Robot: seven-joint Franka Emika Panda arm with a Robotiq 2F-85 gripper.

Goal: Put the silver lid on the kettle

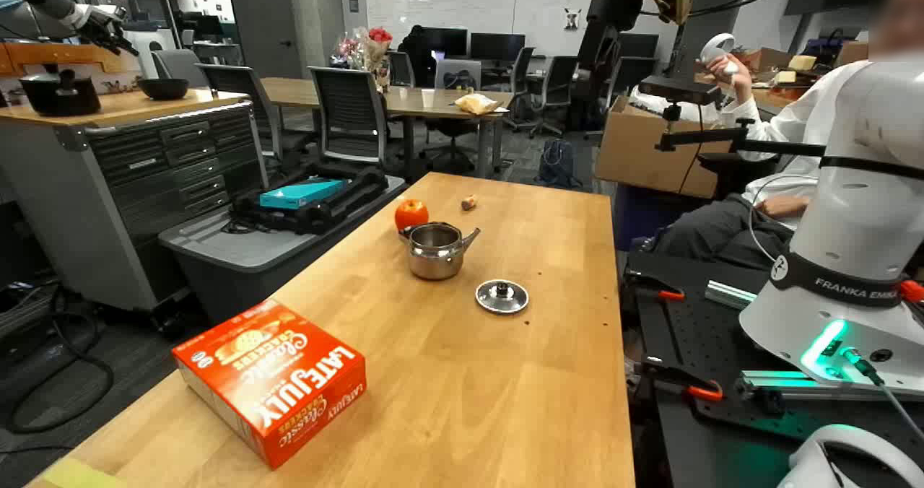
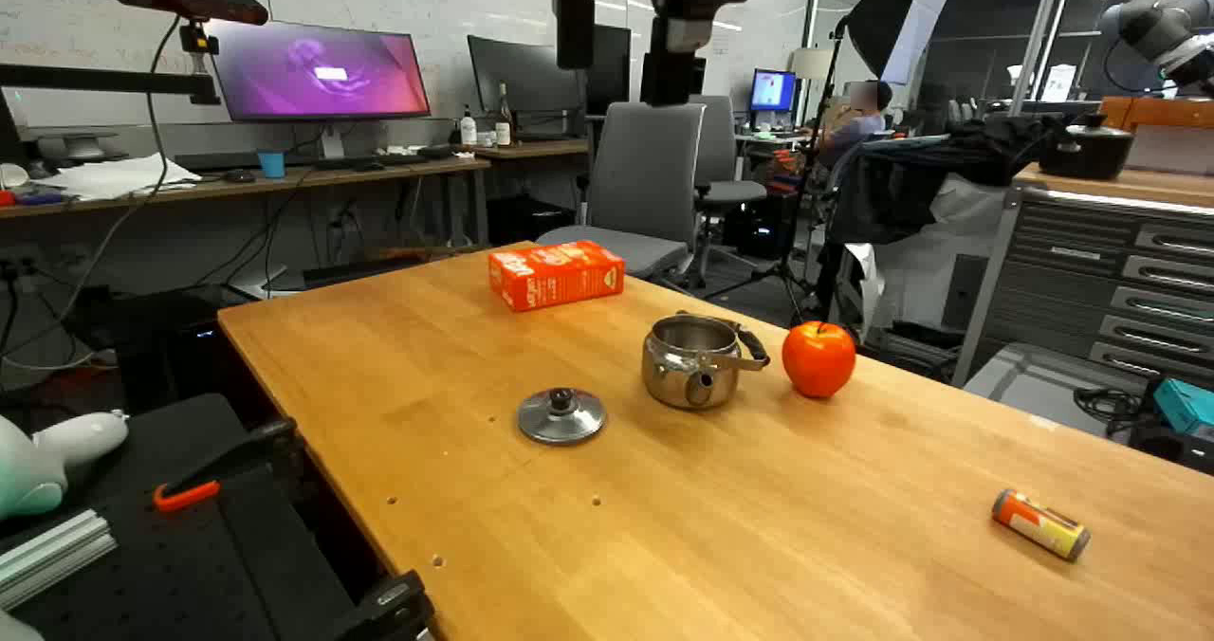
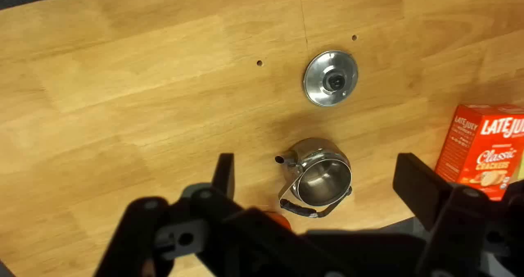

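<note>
Apple (image 2: 818, 360): sat beside kettle (image 2: 687, 364), mostly masked by wide-gaping pincer (image 3: 317, 172) in wrist view!
Lid (image 2: 561, 418): lay near kettle!

White arm (image 1: 852, 214), black band (image 1: 834, 284) lettered FRANKA, green-lit base (image 1: 787, 329); the end effector (image 3: 318, 179), blurred, seems mostly black

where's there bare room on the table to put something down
The table is bare between the cracker box and silver lid, and between that lid and the red-and-yellow cylinder. It's crowded at the kettle: the apple sits close beside it, the lid nearby.
</note>
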